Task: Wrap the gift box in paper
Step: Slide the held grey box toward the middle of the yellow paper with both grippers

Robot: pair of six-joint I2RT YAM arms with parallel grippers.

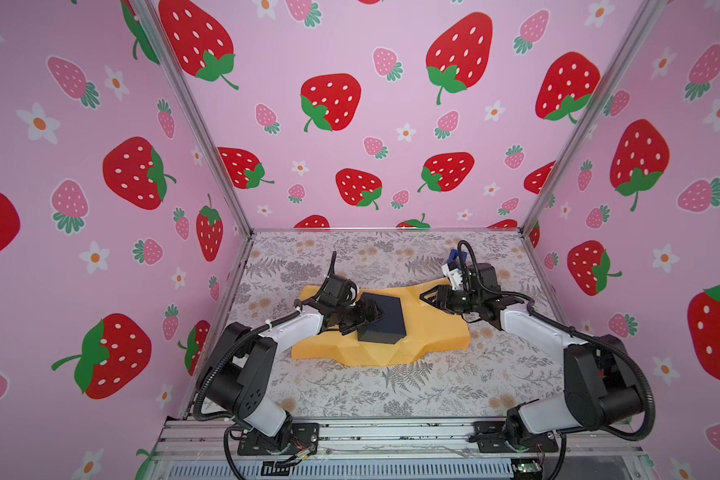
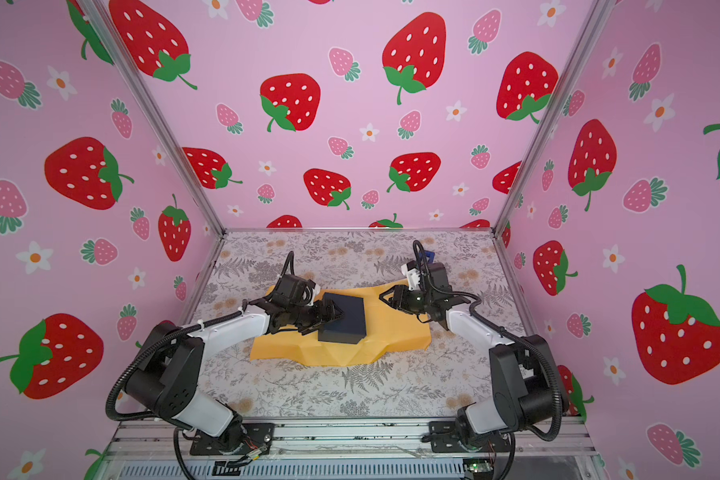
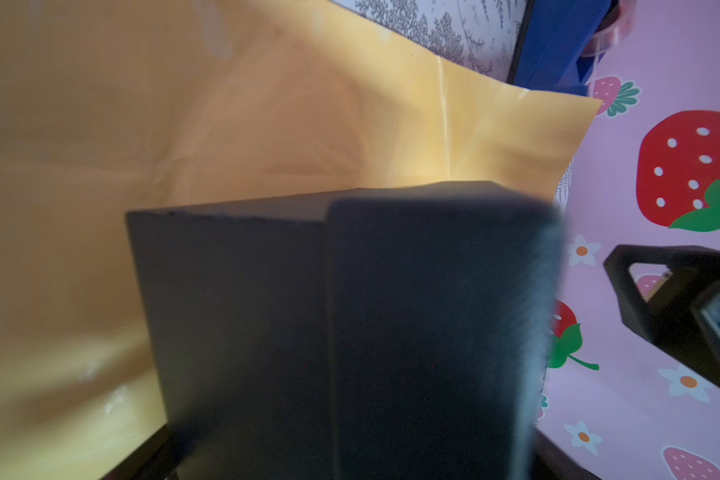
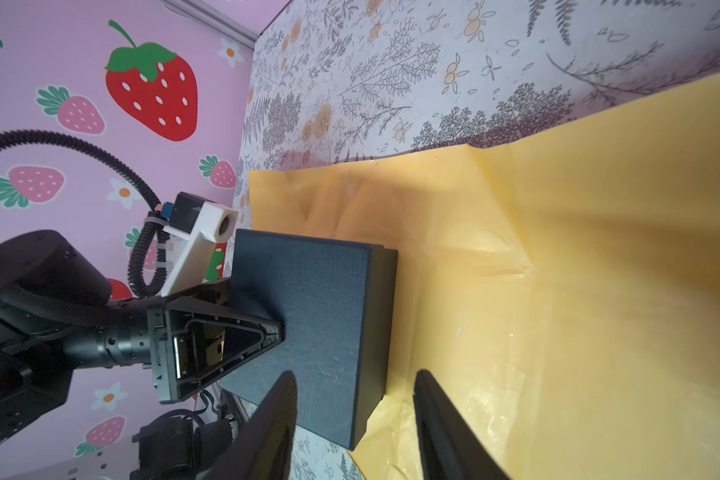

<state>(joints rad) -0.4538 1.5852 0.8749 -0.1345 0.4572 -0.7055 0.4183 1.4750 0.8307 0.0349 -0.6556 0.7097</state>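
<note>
At the centre, the stiff gift box sits on thin, probably slippery paper, best pinched at its right edge; left gripper gapes around the box's left side, right gripper parted, empty.

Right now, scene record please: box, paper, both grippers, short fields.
gift box: black, sitting on the paper
paper: pale yellow-orange side up, creased, spread on the table, not folded over the gift box
left gripper: jaws wide at the gift box's left side; grip unclear
right gripper: open, empty, right of the gift box, not touching it
</note>
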